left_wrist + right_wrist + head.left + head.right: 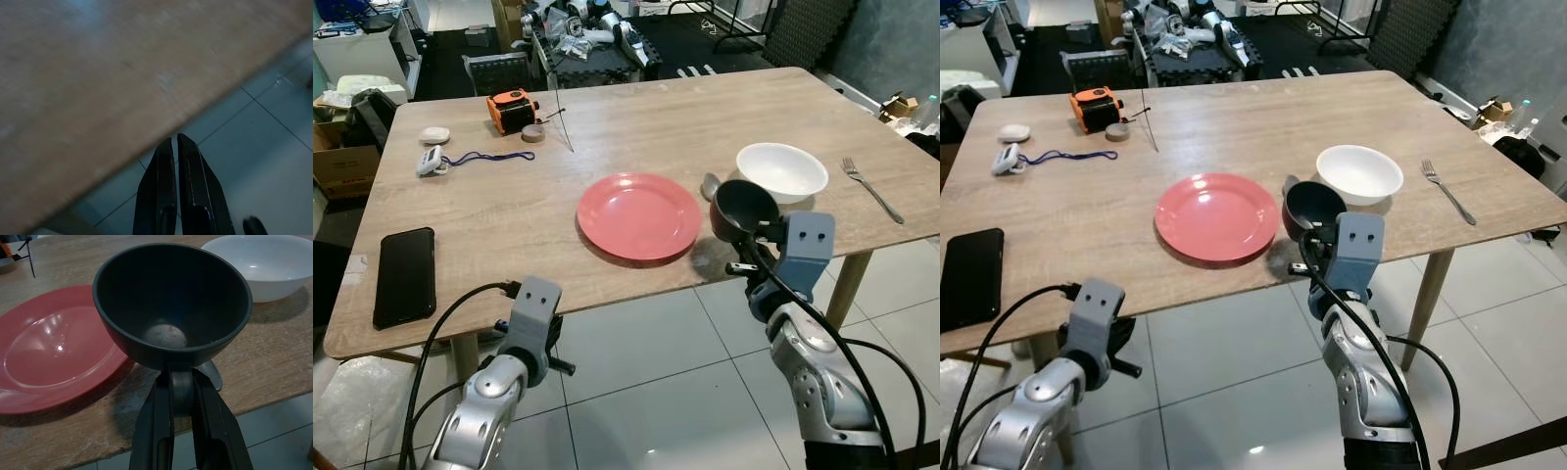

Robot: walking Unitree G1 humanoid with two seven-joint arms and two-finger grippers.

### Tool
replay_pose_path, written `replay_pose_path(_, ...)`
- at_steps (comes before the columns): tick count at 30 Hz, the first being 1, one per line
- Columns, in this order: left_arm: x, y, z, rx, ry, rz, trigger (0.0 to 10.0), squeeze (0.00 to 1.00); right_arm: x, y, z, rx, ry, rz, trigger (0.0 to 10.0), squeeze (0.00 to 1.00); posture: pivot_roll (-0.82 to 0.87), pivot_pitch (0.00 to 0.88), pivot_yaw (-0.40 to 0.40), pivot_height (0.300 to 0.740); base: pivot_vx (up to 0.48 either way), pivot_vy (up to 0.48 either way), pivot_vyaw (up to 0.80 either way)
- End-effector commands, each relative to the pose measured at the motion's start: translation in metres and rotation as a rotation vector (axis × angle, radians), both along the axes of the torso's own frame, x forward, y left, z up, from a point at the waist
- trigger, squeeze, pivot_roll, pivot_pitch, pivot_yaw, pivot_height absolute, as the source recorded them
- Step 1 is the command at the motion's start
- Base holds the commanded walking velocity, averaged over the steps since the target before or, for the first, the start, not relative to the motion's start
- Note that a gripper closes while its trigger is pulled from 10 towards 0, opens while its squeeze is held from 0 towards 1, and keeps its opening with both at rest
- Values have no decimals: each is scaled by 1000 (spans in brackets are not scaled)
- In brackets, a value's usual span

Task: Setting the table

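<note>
Right gripper [182,396] clamped on the handle of the dark cup [172,298], held above the table [509,211] edge between red plate [639,215] and white bowl [781,171]; left gripper [177,161] closed, empty.

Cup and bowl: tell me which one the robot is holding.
The dark cup, gripped by the right gripper at the table's near edge. The white bowl sits free on the table.

— What lies on the wood besides the tableware?

— A black phone [404,275] flat at nine o'clock near the front edge; a white timer [431,162] on a blue cord [490,157] at ten; a small white disc [434,134] just beyond it.

— And farther back?

— An orange tool [512,110] at eleven; a tape roll [533,132] touching it; foam mats [597,59] on the floor at twelve.
</note>
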State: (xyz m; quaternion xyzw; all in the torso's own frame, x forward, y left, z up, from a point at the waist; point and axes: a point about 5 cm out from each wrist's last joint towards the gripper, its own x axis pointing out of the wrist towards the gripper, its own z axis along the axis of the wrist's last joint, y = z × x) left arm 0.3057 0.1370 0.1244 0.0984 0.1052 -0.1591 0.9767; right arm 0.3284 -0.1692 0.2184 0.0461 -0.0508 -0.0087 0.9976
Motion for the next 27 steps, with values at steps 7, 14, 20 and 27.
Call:
replay_pose_path(7, -31, 26, -23, 105, 44, -125, 10000, 0, -2, -3, -2, -1, 7, -8, 10000, 0, -23, 204, 64, 740, 0, 0, 0)
replay_pose_path(14, -60, 63, -48, 157, 136, -172, 10000, 0, -3, -3, -2, 1, 5, -6, 10000, 0, -21, 210, 59, 740, 0, 0, 0)
replay_pose_path(20, -71, 72, -55, 151, 172, -140, 10000, 0, -4, -3, -3, -1, 10, -1, 10000, 0, -20, 208, 51, 740, 0, 0, 0)
replay_pose_path(27, -69, 69, -47, 151, 109, -149, 10000, 0, -2, -2, -4, -5, 13, 5, 10000, 0, -19, 201, 47, 740, 0, 0, 0)
